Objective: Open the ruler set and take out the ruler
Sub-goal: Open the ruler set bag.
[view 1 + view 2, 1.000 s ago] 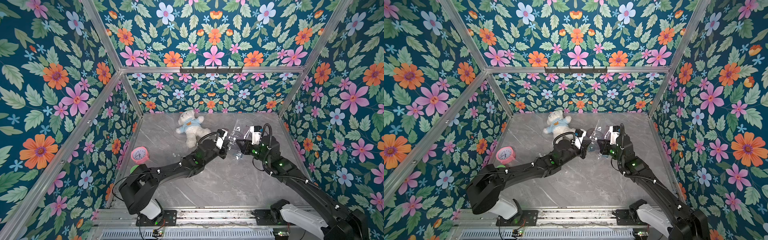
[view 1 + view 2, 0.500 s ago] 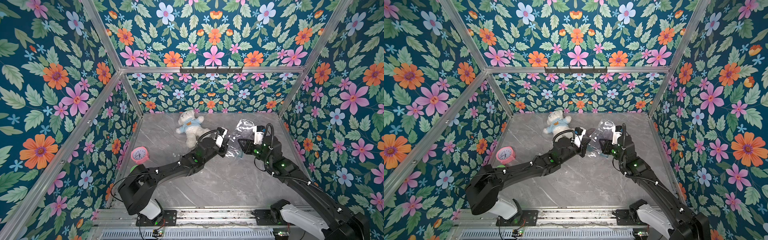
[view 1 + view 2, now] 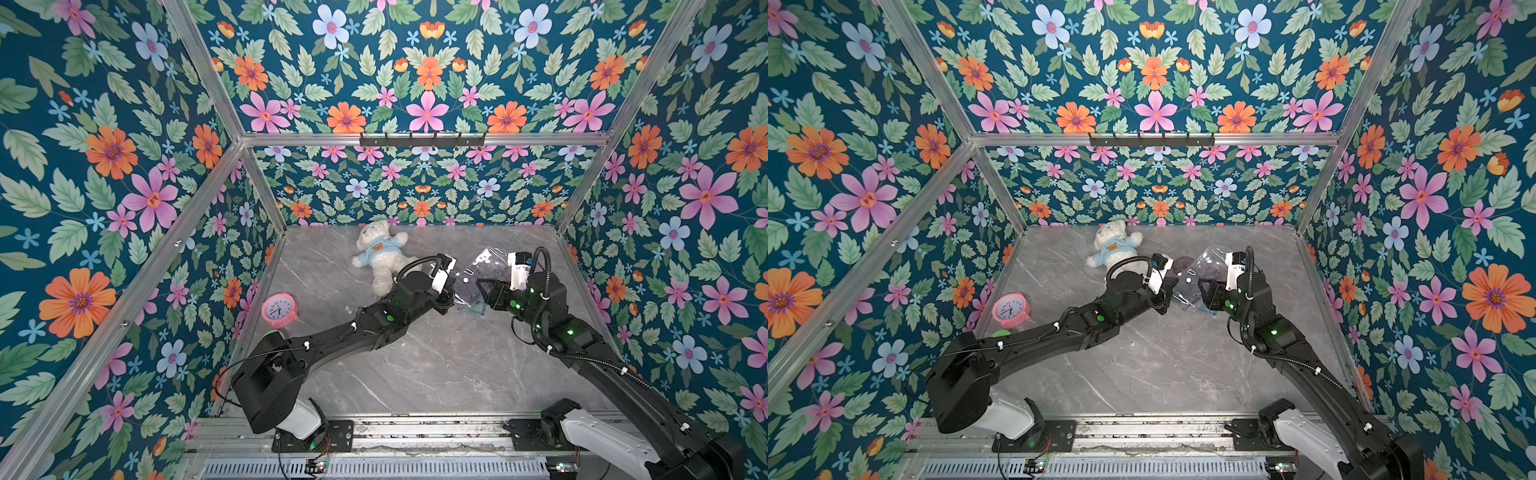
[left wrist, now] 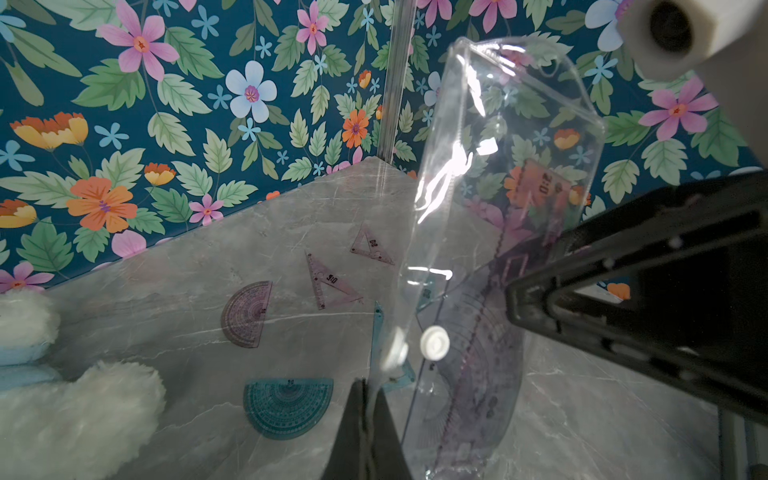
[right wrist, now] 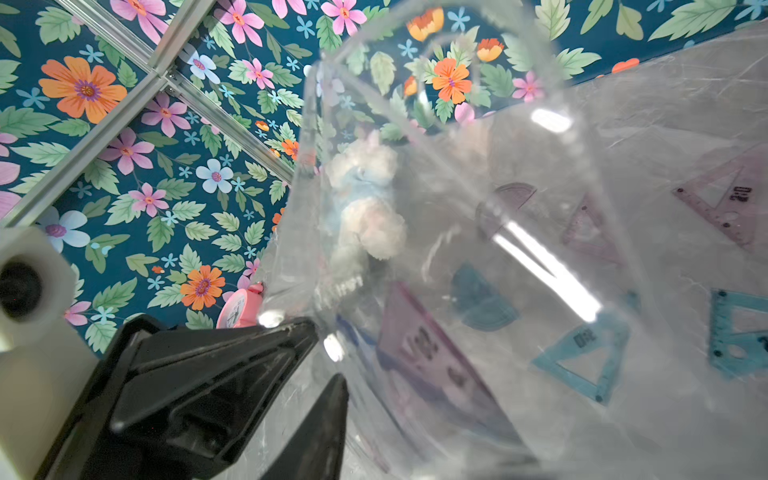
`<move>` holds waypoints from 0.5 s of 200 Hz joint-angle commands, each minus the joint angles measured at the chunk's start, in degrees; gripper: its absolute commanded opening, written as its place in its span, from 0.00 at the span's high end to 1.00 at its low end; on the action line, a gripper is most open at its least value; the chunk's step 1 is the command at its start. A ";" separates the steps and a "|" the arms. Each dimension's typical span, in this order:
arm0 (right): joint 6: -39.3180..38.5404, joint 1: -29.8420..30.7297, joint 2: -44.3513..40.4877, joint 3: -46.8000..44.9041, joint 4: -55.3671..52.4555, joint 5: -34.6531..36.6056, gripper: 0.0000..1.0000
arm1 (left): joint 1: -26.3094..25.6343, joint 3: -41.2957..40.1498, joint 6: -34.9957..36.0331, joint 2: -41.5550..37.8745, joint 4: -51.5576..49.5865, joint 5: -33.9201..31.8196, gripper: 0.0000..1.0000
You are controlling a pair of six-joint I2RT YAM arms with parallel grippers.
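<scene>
Tilted since a second ago: the clear ruler set pouch [image 3: 484,266], then nearly edge-on between the grippers, now spreads as a broad sheet leaning toward the far right corner of the table [image 3: 415,374]. Neither arm has shifted much.

Left gripper [image 3: 455,298]: clenched on the pouch's film beside the snaps, clearest in the left wrist view [image 4: 362,390].
Right gripper [image 3: 482,291]: jaws parted, nothing pinched. In its wrist view one finger [image 5: 324,428] stands alone, and its mate is lost behind the film.

Hard to make out:
- Both grippers' fingertips are masked by wrists and plastic in both top views.
- Purple ruler pieces [image 4: 465,374] are inside the pouch. Scale marks and protractor arcs overlap, so the piece count is unreadable.
- Small purple and teal shapes [image 4: 249,313] show through the film. Printed or loose, cannot tell.
- In the right wrist view the bear is a blur behind plastic, and the clock is half hidden by the left gripper.

Counts:
- One pouch, held up over the far right part of the table.
- Two white snap studs [image 4: 434,343], just beside each other, not mated.
- Among the shapes, two half-circles and two purple triangles.
- One teddy bear [image 3: 380,257] by the far edge.
- One pink alarm clock [image 3: 279,309] by the left edge.
- Two arms.
</scene>
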 commanded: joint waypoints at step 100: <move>0.60 1.16 -1.22 1.59 -5.60 1.05 0.62 | 0.10 2.34 3.48 0.60 -5.98 -1.81 1.00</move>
